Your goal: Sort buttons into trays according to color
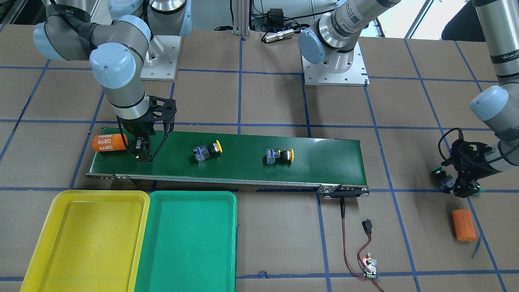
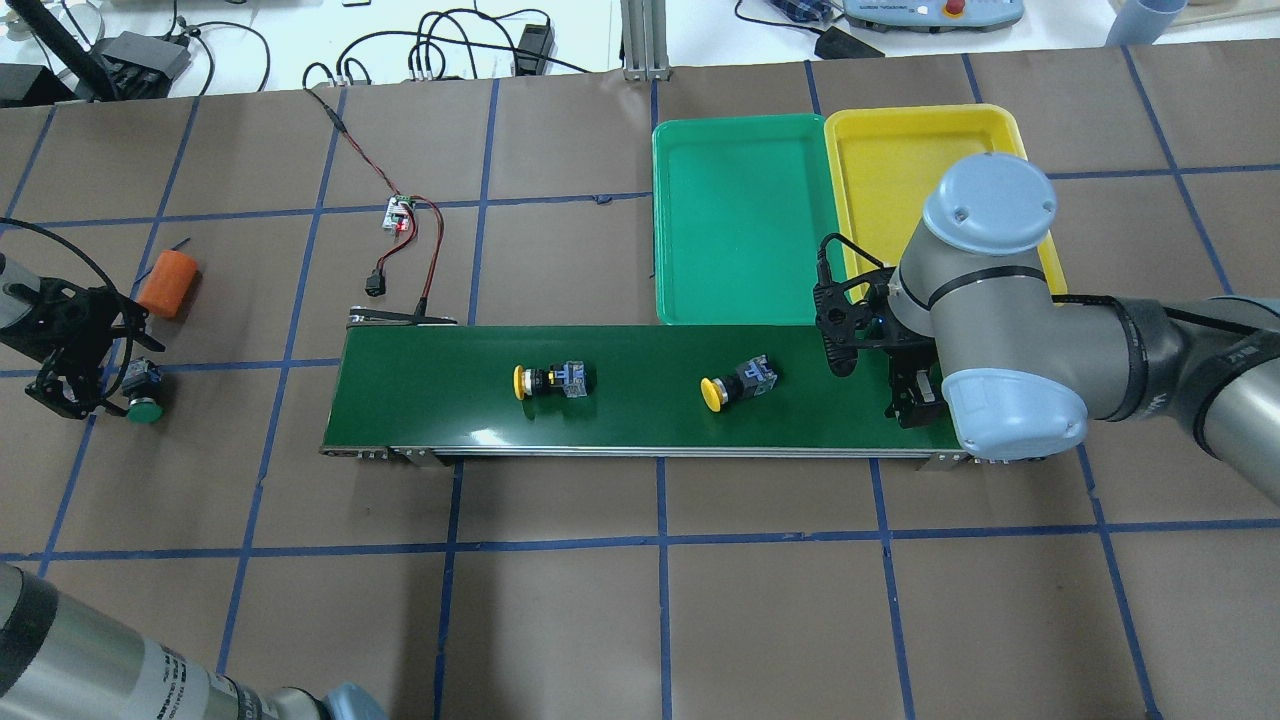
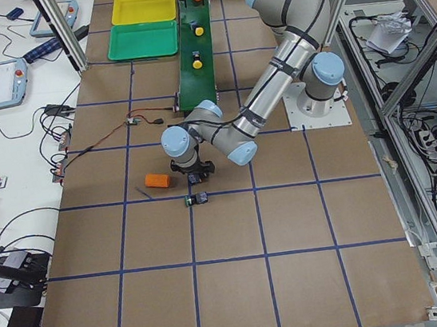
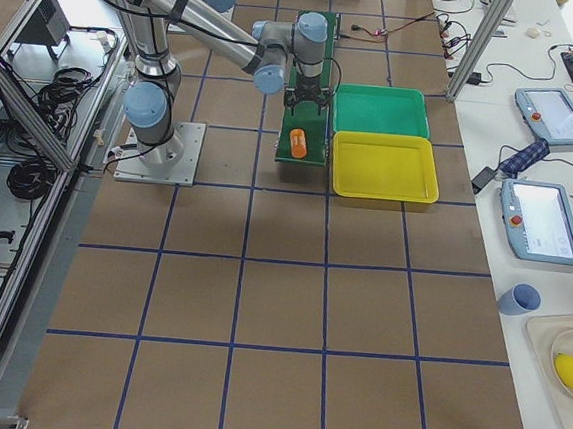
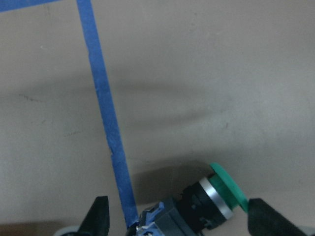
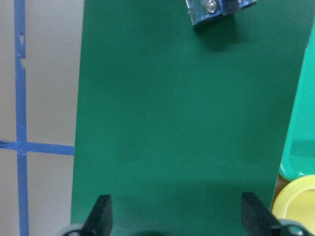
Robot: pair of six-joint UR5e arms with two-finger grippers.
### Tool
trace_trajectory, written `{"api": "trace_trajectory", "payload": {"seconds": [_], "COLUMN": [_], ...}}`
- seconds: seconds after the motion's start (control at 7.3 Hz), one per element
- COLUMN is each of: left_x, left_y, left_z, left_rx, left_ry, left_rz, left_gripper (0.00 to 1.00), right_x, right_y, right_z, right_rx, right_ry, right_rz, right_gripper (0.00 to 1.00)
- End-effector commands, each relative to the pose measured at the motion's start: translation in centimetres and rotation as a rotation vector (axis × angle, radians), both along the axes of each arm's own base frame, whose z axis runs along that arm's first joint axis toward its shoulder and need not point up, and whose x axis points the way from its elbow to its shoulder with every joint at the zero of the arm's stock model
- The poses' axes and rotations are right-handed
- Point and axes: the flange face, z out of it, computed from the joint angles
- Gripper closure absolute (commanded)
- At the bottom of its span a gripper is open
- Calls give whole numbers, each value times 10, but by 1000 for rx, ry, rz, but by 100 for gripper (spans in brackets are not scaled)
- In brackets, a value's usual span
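Note:
Two yellow-capped buttons point(image 1: 206, 152) point(image 1: 279, 155) lie on their sides on the dark-green conveyor belt point(image 1: 316, 162). A green-capped button point(image 5: 211, 201) lies on the brown table off the belt's end. My left gripper point(image 5: 179, 221) is open and low over it, one finger on each side. My right gripper point(image 6: 177, 216) hangs open over the belt's other end point(image 2: 905, 400), with nothing between its fingers. The nearer yellow button's body point(image 6: 219, 10) shows just ahead of it. The yellow tray point(image 1: 89, 239) and green tray point(image 1: 186, 239) sit side by side beside the belt.
An orange cylinder marked 4680 point(image 1: 108, 142) lies at the belt's end, right beside my right gripper. Another orange cylinder point(image 1: 463, 225) lies on the table near my left gripper. A small circuit board with red and black wires point(image 1: 369, 265) sits past the belt's motor end.

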Motion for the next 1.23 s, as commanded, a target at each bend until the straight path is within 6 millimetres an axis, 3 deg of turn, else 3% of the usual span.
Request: {"api": "trace_trajectory", "payload": {"seconds": [0.0,0.41,1.1], "left_x": [2,4,5], "left_y": [0,1,-1], "left_z": [-2,-2,-19], "left_rx": [6,7,21], "left_ry": [4,4,21], "left_rz": [-2,-14,-12], "left_gripper": [0,0,0], "right_x": [1,1,2], "right_y": [1,2,2], "right_z": [-2,-5,-6], "right_rx": [7,13,9], "right_ry": [-1,-1,-5], "right_rz": [1,1,-3], "right_gripper": [7,6,5]}}
